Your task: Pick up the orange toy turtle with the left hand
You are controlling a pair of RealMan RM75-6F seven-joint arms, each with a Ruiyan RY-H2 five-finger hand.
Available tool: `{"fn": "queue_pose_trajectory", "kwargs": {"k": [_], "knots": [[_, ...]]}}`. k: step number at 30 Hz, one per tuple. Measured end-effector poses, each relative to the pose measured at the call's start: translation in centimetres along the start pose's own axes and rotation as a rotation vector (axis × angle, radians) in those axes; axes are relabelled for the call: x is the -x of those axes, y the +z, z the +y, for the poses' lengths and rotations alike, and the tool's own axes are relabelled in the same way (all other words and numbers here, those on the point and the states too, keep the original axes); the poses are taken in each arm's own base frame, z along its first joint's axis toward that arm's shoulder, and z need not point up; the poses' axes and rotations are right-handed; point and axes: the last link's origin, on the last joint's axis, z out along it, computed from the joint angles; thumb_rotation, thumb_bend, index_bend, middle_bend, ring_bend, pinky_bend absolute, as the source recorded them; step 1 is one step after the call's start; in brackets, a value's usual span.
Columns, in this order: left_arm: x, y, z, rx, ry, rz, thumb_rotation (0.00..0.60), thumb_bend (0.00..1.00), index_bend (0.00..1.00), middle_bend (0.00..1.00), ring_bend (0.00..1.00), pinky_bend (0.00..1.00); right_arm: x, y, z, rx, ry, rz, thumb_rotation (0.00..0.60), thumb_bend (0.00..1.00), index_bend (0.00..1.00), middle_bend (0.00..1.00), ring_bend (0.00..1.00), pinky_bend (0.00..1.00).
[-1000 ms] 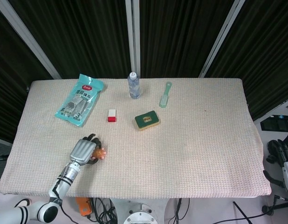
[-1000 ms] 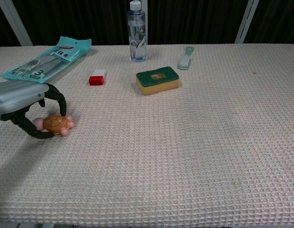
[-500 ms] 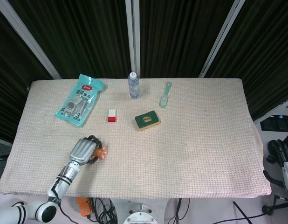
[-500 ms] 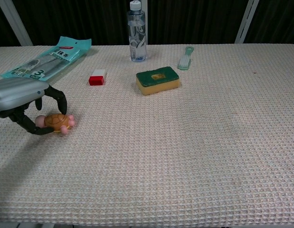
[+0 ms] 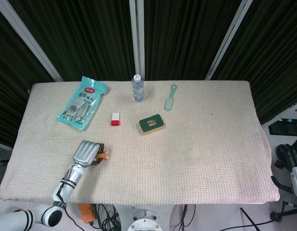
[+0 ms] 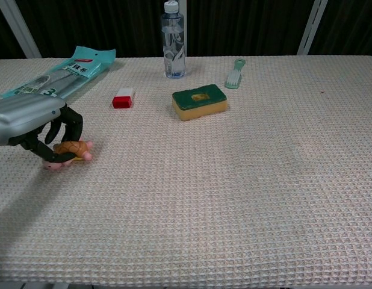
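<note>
The orange toy turtle (image 5: 103, 155) (image 6: 70, 149) is near the front left of the table, tilted, with its pink feet showing. My left hand (image 5: 87, 152) (image 6: 35, 120) holds it, the dark fingers (image 6: 67, 128) curled over its shell from above and behind. The turtle looks slightly raised and tipped, though I cannot tell whether it still touches the cloth. My right hand (image 5: 289, 156) hangs off the table's right edge, raised and away from everything; how its fingers lie is unclear.
A teal packet (image 5: 82, 103) (image 6: 56, 75) lies at the back left. A water bottle (image 5: 138, 87) (image 6: 173, 42), a red-and-white block (image 5: 115, 119) (image 6: 123, 97), a green-and-yellow sponge (image 5: 151, 123) (image 6: 199, 101) and a green brush (image 5: 170, 97) (image 6: 235, 73) sit across the back middle.
The left hand's fingers have closed tighter around the turtle. The hand has drawn back and up a little, tipping the turtle with it. The right hand has not moved.
</note>
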Motion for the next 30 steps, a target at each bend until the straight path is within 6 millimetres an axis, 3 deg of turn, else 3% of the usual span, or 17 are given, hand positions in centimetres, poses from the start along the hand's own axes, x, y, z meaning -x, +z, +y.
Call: {"fn": "queue_pose_trajectory", "kwargs": {"k": [6,9,11,14,23,25,30], "knots": [[0.4,0.0,-0.1,-0.008,-0.012,-0.006,0.6,0.34,0.77,0.79,0.62,0.81,-0.1,0.0,0.0,0.0,0.0,0.005,0.6,0.16,0.0,0.0,0.0,0.0],[0.2,-0.2,-0.2,0.001,-0.018,-0.013,0.6,0.28,0.55,0.59,0.45,0.67,-0.2,0.0,0.0,0.001,0.0,0.006,0.6,0.16,0.0,0.0,0.0,0.0],[0.1,-0.3,-0.2,0.011,-0.02,-0.016,0.6,0.26,0.48,0.5,0.37,0.61,-0.2,0.0,0.0,0.0,0.0,0.006,0.6,0.16,0.0,0.0,0.0,0.0],[-0.4,-0.5,-0.1,0.028,-0.024,-0.009,0.6,0.25,0.47,0.47,0.34,0.59,-0.1,0.0,0.0,0.001,0.0,0.005,0.6,0.16,0.0,0.0,0.0,0.0],[-0.5,-0.8,0.0,0.032,-0.021,-0.03,0.6,0.27,0.48,0.5,0.37,0.61,0.0,0.0,0.0,0.002,0.0,0.001,0.6,0.16,0.0,0.0,0.0,0.0],[-0.4,-0.8,0.0,0.028,-0.021,-0.033,0.6,0.29,0.52,0.55,0.42,0.64,0.0,0.0,0.0,0.002,0.0,0.001,0.6,0.16,0.0,0.0,0.0,0.0],[-0.6,-0.5,0.2,0.025,-0.016,0.016,0.6,0.32,0.77,0.8,0.64,0.83,0.0,0.0,0.1,0.004,0.0,0.0,0.6,0.16,0.0,0.0,0.0,0.0]]}}
